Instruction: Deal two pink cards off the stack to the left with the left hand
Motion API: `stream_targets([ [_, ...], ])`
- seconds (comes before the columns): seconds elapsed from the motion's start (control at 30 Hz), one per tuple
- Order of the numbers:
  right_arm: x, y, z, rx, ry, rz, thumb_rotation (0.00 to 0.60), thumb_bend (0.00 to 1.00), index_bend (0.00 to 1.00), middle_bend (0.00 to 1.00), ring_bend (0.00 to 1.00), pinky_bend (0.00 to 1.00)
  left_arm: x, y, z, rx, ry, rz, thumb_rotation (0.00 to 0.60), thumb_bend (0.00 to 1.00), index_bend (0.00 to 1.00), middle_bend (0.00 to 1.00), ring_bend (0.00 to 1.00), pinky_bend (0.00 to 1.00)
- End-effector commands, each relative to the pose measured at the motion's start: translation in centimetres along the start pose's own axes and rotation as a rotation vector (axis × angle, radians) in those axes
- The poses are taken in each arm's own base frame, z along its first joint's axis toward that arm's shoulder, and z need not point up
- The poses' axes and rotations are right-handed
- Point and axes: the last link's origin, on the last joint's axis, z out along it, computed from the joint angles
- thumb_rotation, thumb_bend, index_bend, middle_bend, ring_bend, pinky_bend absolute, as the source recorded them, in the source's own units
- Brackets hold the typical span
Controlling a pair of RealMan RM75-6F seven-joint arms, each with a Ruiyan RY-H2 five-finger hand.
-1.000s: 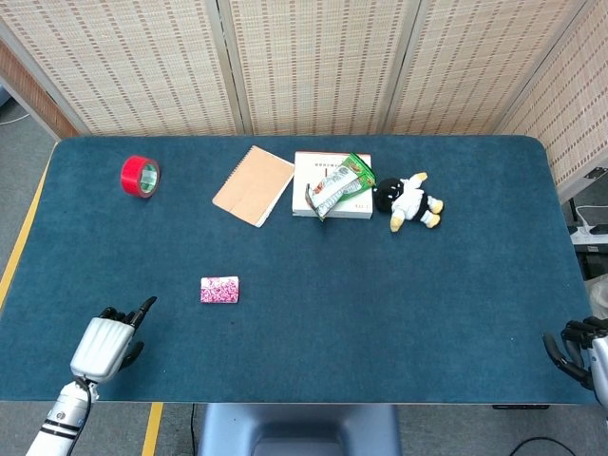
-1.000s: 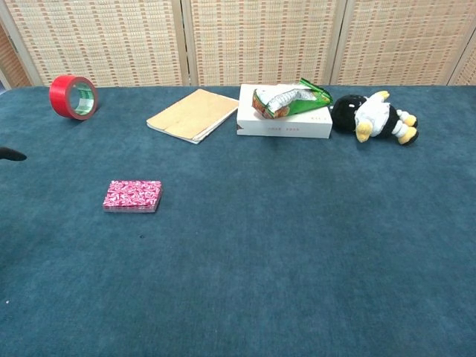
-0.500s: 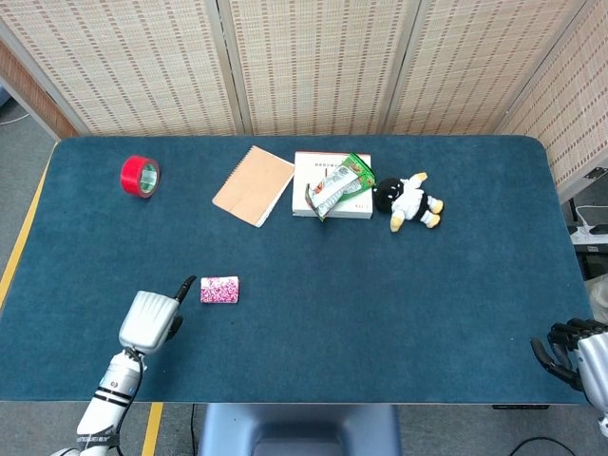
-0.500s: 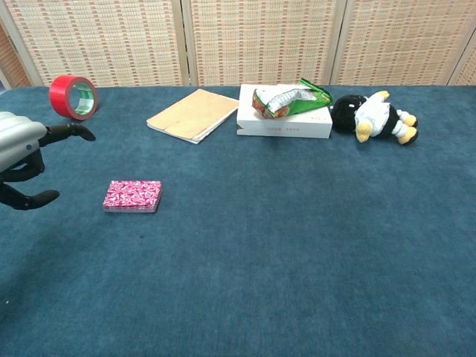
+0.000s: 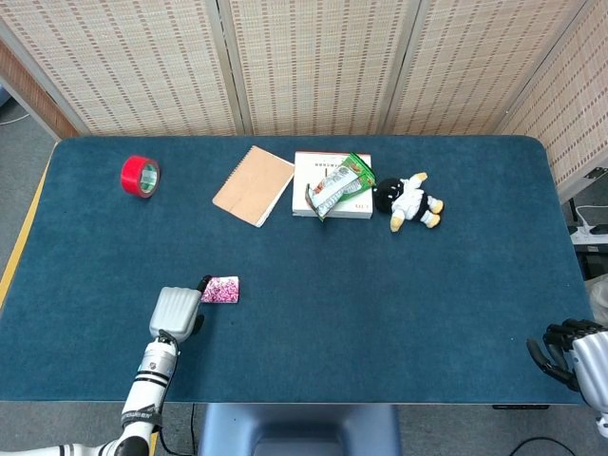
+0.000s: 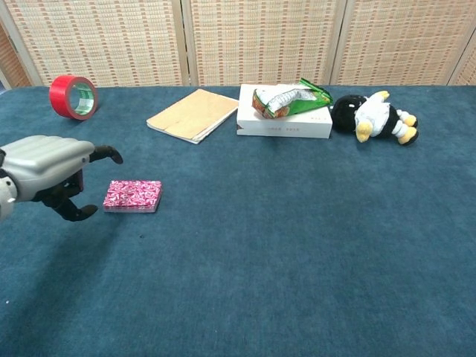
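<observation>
The pink card stack (image 5: 220,290) (image 6: 132,195) lies flat on the blue table, left of centre. My left hand (image 5: 178,310) (image 6: 52,174) hovers just left of it, fingers apart, one fingertip (image 6: 114,155) reaching over the stack's left end; nothing is held. My right hand (image 5: 570,348) hangs at the table's near right corner with its fingers curled in, holding nothing; the chest view does not show it.
At the back stand a red tape roll (image 5: 140,176), a tan notebook (image 5: 254,184), a white box (image 5: 332,197) with a green snack bag (image 5: 339,181) on it, and a black-and-white plush toy (image 5: 408,201). Bare blue cloth (image 5: 104,256) lies right of the stack.
My left hand has travelled right from the table's near left corner to the stack's left edge. The right hand shifted only slightly. The cards have not moved.
</observation>
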Motion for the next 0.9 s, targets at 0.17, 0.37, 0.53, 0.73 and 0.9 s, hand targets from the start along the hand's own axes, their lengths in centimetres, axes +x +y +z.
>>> stream_targets([
  [0.17,0.0,0.0,0.1,0.001,-0.004,0.001,0.600,0.30,0.99,0.83,0.73,0.78,-0.5,2.2,1.9,0.113,-0.026,-0.024,0.600,0.36,0.12,1.00,1.00,1.00],
  [0.37,0.1,0.0,0.0,0.002,-0.003,0.005,0.600,0.30,0.99,0.83,0.73,0.78,-0.9,3.0,2.5,0.136,-0.030,-0.026,0.600,0.36,0.14,1.00,1.00,1.00],
  [0.53,0.1,0.0,0.1,0.004,-0.003,0.007,0.600,0.30,0.99,0.83,0.73,0.78,-1.2,3.6,3.0,0.142,-0.045,-0.020,0.600,0.36,0.16,1.00,1.00,1.00],
  [0.73,0.0,0.0,0.1,0.005,-0.006,0.006,0.600,0.30,0.99,0.83,0.73,0.78,-1.4,4.5,3.6,0.139,-0.059,-0.015,0.600,0.36,0.17,1.00,1.00,1.00],
  [0.9,0.1,0.0,0.0,0.006,-0.005,0.008,0.600,0.30,0.99,0.83,0.73,0.78,-1.6,5.1,4.2,0.149,-0.057,-0.013,0.600,0.36,0.20,1.00,1.00,1.00],
])
